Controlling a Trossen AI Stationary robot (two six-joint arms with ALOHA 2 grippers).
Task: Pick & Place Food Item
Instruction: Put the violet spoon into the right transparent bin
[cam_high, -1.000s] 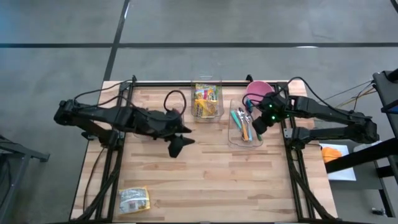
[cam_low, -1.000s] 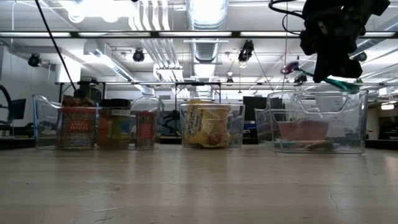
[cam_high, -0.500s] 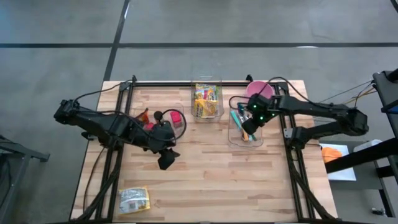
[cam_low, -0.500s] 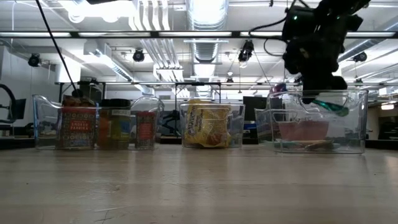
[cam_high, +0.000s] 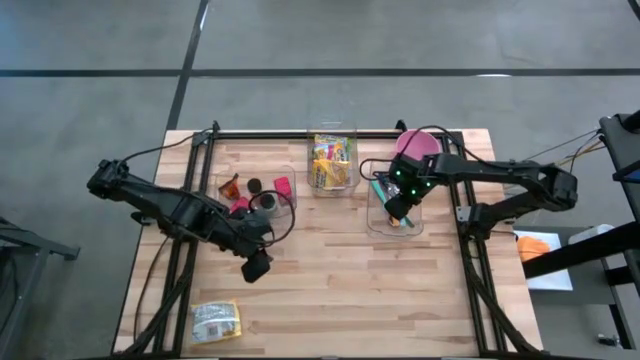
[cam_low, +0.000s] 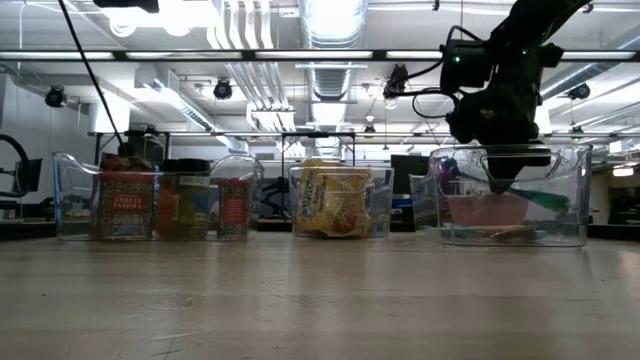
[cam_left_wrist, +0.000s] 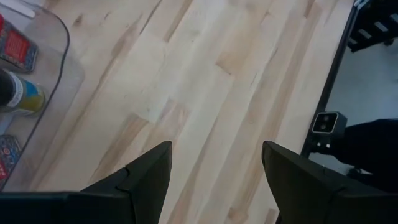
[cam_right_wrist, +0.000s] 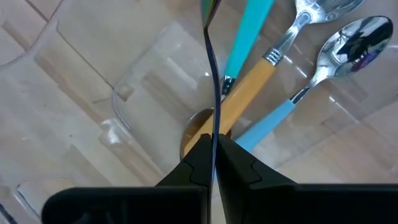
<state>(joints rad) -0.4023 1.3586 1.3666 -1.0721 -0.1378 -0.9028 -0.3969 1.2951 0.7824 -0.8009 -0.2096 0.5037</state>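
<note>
At the near edge of the pale wooden desk (cam_high: 340, 260) lies a flat yellow-and-white food packet (cam_high: 216, 320), well apart from both arms. Farther in, the left tool (cam_high: 255, 267) hangs above bare boards, its fingers (cam_left_wrist: 146, 177) parted and empty. Beyond it, the right tool (cam_high: 396, 212) dips into a clear plastic cutlery bin (cam_high: 377, 222), pinched tight on a thin green-handled utensil above teal-handled spoons (cam_right_wrist: 339, 59).
</note>
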